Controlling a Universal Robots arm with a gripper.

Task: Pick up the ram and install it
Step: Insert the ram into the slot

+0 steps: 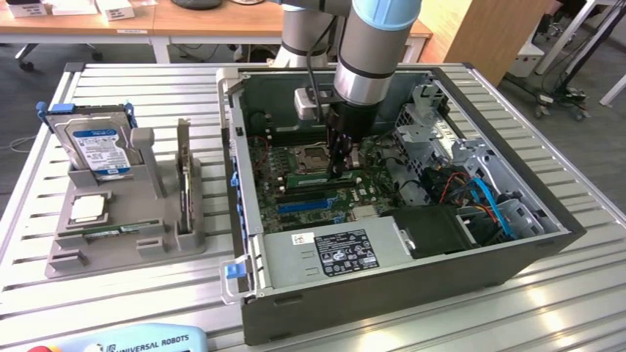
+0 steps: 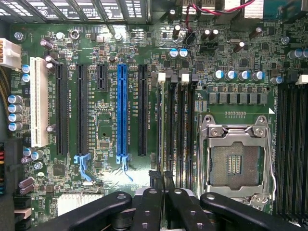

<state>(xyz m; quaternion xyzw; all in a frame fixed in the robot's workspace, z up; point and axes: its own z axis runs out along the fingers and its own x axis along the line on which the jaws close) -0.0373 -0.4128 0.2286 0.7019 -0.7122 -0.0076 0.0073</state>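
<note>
Ram (image 1: 311, 180) stands on edge at the memory slots beside the processor socket (image 1: 313, 155), inside the open computer case (image 1: 391, 308). I see the gripper (image 2: 162, 177) pinched nearly closed on it. Outside the case, the grey holder (image 1: 117, 253) carries the hard drive (image 1: 98, 147) and the processor chip (image 1: 88, 209).

hard drive (image 1: 96, 147) standing in grey holder (image 1: 127, 249); processor chip (image 1: 86, 209) flat below it; computer case (image 1: 391, 304) open

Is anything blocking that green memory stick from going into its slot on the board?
Nothing visible does. The end effector holds the ram at the memory slots beside the processor socket; no cable or part lies between.
</note>
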